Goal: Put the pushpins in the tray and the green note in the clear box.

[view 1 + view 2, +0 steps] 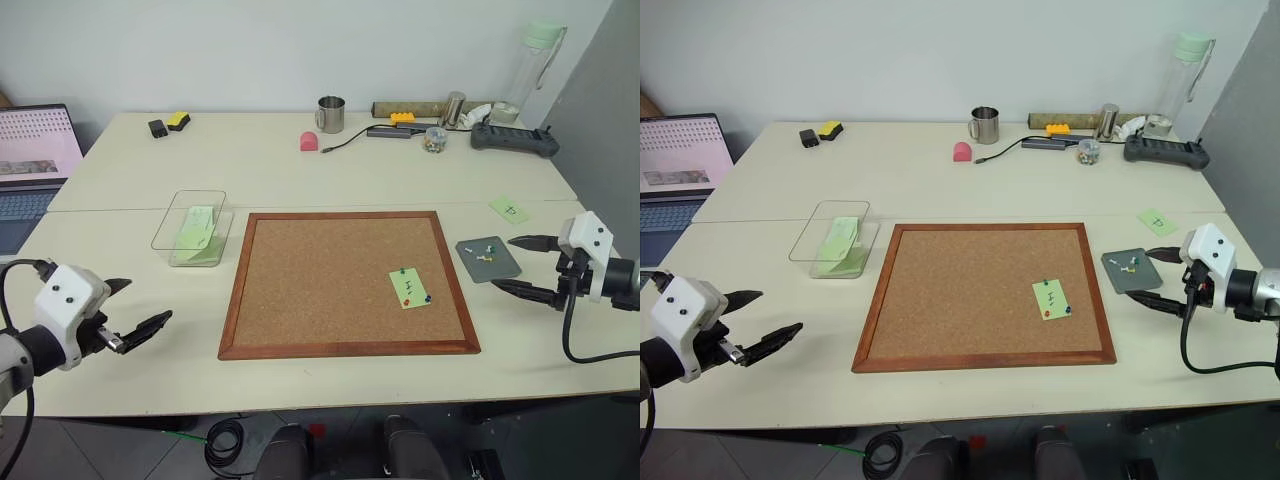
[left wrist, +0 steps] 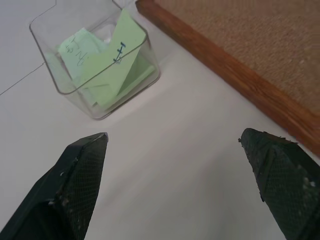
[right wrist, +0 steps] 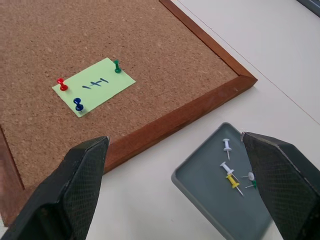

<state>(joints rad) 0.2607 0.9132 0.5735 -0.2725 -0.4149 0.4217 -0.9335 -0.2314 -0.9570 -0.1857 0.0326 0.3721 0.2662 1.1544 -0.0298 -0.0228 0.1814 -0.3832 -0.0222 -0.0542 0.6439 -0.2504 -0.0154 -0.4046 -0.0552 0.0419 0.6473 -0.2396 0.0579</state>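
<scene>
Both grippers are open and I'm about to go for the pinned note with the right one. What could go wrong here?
Three pushpins still hold the green note to the cork board; pulling the paper first would likely tear it. The pins are tiny against the right gripper, so one may slip and roll off. The tray sits beside that gripper and could get nudged.

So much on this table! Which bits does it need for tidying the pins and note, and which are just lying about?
Needed: pushpins, green note, tray, clear box, cork board.

Lying about: steel mug, jar of pins, laptop, pale green slip.
</scene>
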